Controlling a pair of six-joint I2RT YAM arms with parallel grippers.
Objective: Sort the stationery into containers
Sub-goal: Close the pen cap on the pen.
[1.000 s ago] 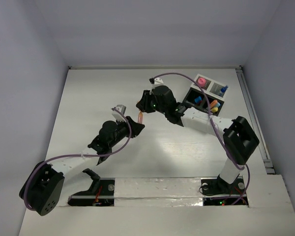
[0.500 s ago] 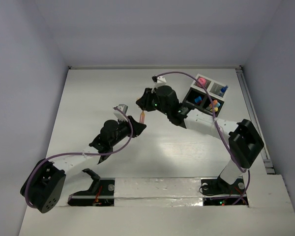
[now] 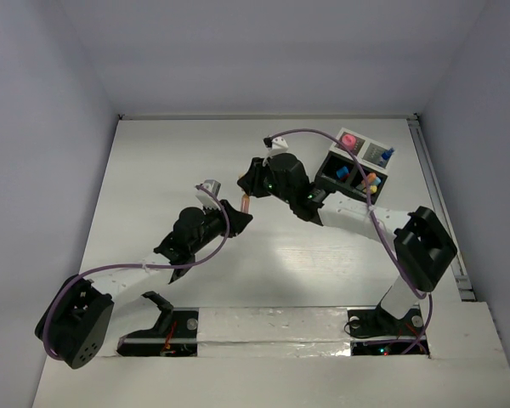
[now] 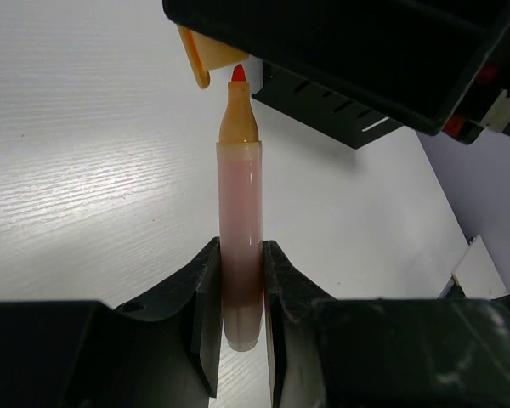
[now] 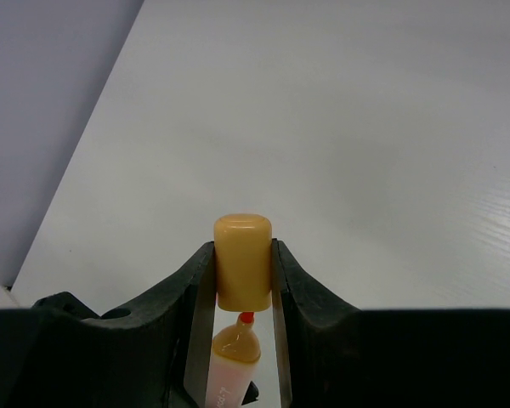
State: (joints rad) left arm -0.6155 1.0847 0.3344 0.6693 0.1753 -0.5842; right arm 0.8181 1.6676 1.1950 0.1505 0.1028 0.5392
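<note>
Here, left end effector (image 4: 240, 276) grips the marker (image 4: 240, 195), right end effector (image 5: 241, 276) its cap (image 5: 242, 246).

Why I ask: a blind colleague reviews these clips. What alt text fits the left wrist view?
The left hand grips a clear, pink-tinted marker pointing up the frame, its red nib close to a yellow cap held by the right hand, which fills the top edge. A white table lies behind.

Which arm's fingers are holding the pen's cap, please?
The right arm's fingers pinch the yellow cap; the left arm's fingers grip the uncapped pen.
</note>
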